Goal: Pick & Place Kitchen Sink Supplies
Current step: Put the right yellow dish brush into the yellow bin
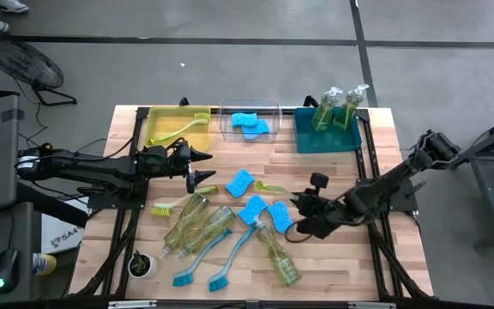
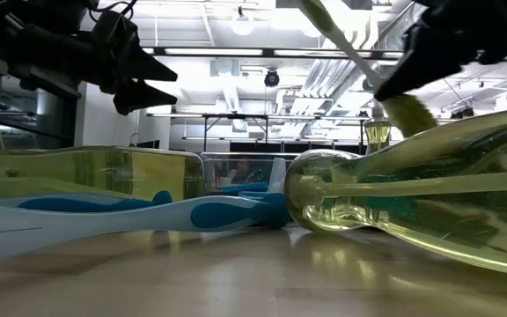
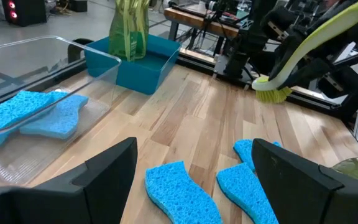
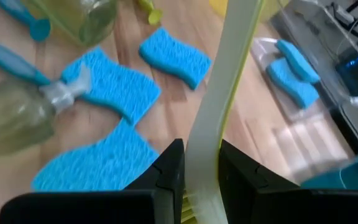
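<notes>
Dish brush, yellow-green, was lifted off the table, pinched by its handle in the right hand near the middle sponges. Probably light, stiff, slick plastic; grip near the bristles seemed sensible, though the handle end could swing. Left hand hovered open near the yellow bin, holding nothing. Other brushes, bottles and sponges lay on the table.

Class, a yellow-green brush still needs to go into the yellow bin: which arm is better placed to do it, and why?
The right: its end effector already grips the brush. The left end effector is open and empty.
</notes>
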You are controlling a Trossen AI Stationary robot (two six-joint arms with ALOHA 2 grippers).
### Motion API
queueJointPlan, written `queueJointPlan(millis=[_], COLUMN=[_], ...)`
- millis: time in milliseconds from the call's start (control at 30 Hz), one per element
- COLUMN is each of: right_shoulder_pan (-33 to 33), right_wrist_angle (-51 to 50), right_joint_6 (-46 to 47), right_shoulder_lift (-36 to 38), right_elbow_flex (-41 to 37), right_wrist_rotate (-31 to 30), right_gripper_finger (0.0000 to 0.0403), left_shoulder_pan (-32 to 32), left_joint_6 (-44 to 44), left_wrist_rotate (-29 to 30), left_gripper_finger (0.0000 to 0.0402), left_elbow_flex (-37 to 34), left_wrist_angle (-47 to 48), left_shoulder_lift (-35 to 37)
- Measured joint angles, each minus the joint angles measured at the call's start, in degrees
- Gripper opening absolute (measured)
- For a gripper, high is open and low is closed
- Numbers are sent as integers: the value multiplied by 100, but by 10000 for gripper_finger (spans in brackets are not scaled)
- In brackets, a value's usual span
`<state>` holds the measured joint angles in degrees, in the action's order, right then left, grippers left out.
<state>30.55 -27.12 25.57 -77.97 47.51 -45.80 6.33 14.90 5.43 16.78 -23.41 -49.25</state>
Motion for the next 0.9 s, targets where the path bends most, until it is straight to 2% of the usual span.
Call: queueJointPlan(millis=[233,400,667,900], right_shoulder_pan=[-460,-735,-1275,-1835], right_wrist_angle=[843,1328,2036,2919], right_joint_6=[-770,-1064,-1566,-1841], right_shoulder_lift=[0,2,1,-77], right_elbow_flex=[0,0,0,2], right_wrist_rotate=[283,353,823,1375], right_gripper_finger=[63,63,63,63], left_shoulder_pan=[-1,1,1,1], left_joint_6=[0,-4,-108,-345], left_wrist_rotate=[-2,-43,-39,-184], left_gripper_finger=[312,312,312,312], left_elbow_flex=[0,0,0,0], left_wrist_angle=[-1,-1,-10,-778], left_shoulder_lift=[0,0,0,-71])
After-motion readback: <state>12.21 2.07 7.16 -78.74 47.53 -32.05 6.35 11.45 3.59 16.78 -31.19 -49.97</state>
